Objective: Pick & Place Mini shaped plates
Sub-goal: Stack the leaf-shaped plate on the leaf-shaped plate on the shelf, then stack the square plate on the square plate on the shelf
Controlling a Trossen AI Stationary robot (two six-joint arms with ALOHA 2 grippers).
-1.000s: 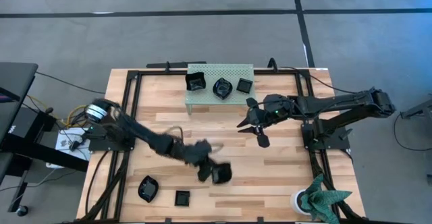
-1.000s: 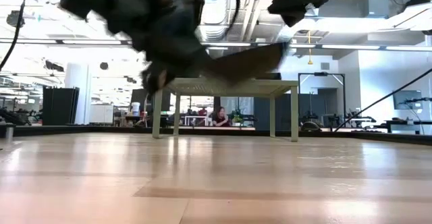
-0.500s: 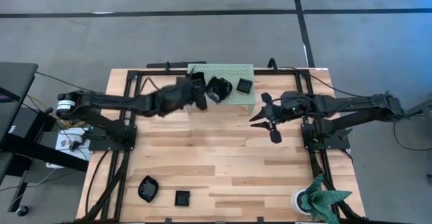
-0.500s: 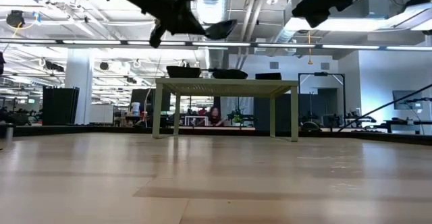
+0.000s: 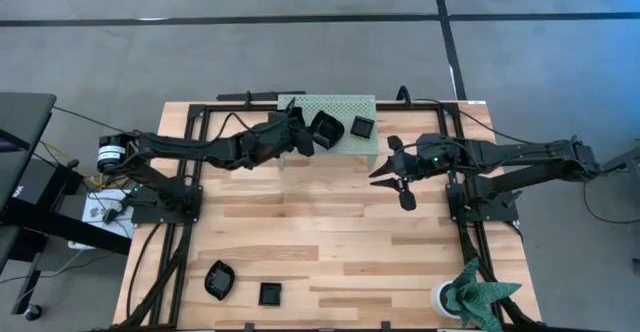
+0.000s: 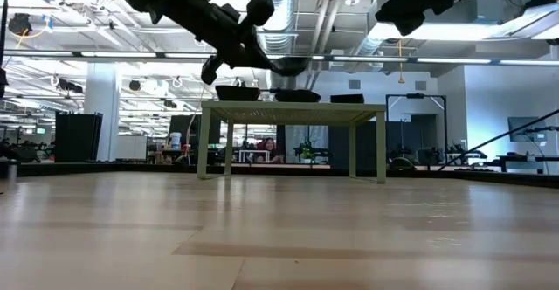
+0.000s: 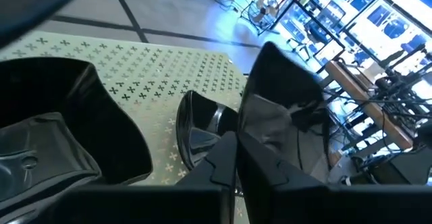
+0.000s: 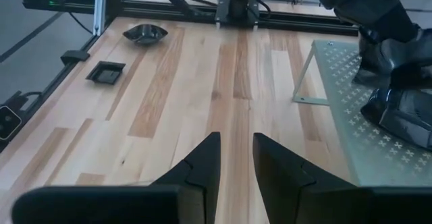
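reaching over the pale green perforated rack (image 5: 325,132) at the table's far edge, the left gripper (image 5: 305,138) pinches a glossy black plate (image 5: 326,129) by its rim, fingers pressed onto it; in the left wrist view that plate (image 7: 287,109) stands on edge, tilted well off level, its hollow face turned sideways and its long axis rising up away from the fingers. in the low view it hangs just above the rack top (image 6: 293,107), not resting on it. under and beside the gripper the rack carries more black dishes: a broad one (image 7: 61,133) at the rack's left end, mostly hidden under the arm from above, a curved-wall one (image 7: 202,126) in the middle just below the held plate, and a small square one (image 5: 362,126) lying flat at the rack's right end. farther out, near the table's front left, a leaf-like plate (image 5: 219,279) lies with its long axis running roughly front to back, and a small square plate (image 5: 270,293) sits flat just to its right; the two are near each other but apart. the right gripper (image 5: 392,176) hovers above the bare wood right of the rack, its fingers parted with a narrow gap and holding nothing. at the front right corner sits a green folded cloth (image 5: 478,294) on a white cup (image 5: 443,298).
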